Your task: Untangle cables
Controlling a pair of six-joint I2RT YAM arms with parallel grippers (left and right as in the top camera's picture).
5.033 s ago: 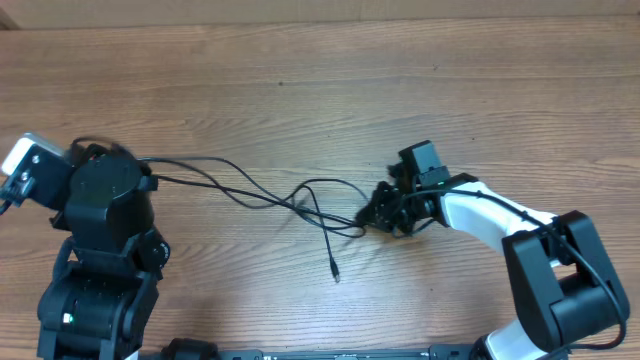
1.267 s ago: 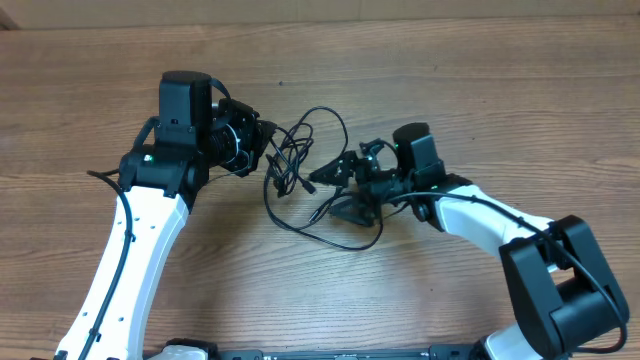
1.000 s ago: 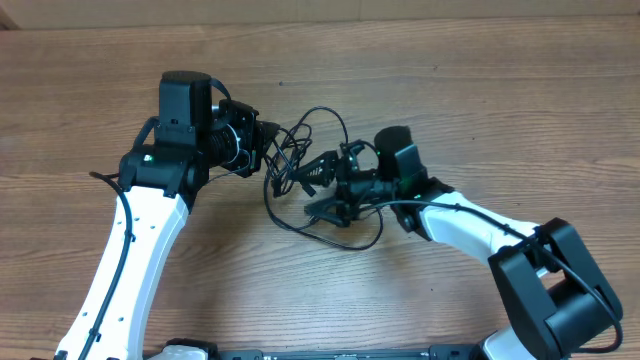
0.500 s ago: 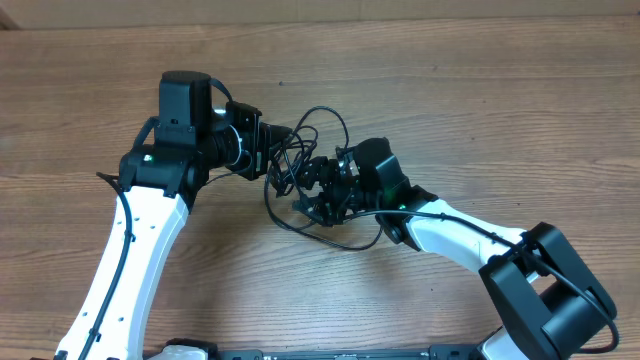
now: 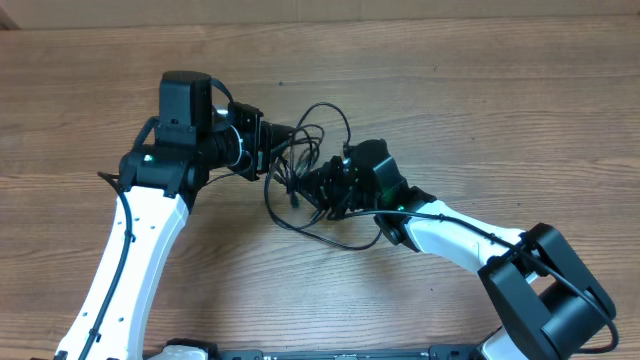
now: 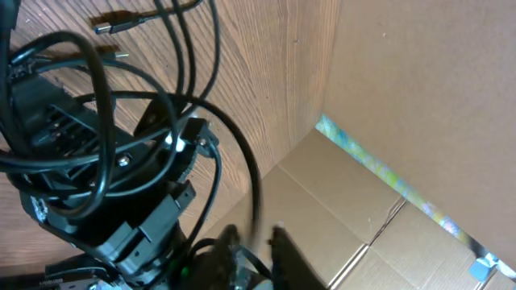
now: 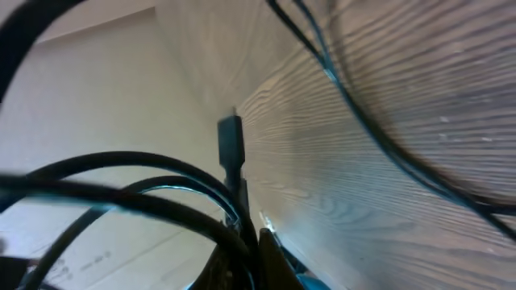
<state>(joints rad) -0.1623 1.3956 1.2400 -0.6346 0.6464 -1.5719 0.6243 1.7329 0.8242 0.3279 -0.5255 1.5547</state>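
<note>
Cables (image 5: pixel 297 172) sit as one loose tangle near the middle of the table (image 5: pixel 480 90), slightly toward its far edge. One loop arches toward the table's far side and a wider loop sags toward the near side. Both arms meet over that same mid-table spot. The left gripper (image 5: pixel 280 142) comes in from the table's left half with its tips at the left edge of the tangle. The right gripper (image 5: pixel 312 185) comes in from the right half, nose buried in the middle of the tangle. Right gripper: jaws fully closed. In the right wrist view several black strands converge straight into the closed tips, so it's clamped on the cables. A small black plug (image 7: pixel 230 138) stands upright just above the pinch point, with wood grain behind it. Left gripper: just slightly open; can't tell whether it's moving. In the left wrist view its own fingers (image 6: pixel 280 246) are just dark blurs at the bottom edge. A strand runs down toward them, but contact isn't visible. Overhead is too coarse to tell whether anything is actually held. The same view also shows cable loops draped over the right arm's black wrist housing, two more plug ends lying flat on the table surface, and a cardboard wall (image 6: pixel 419 97) rising at the table's far edge.
</note>
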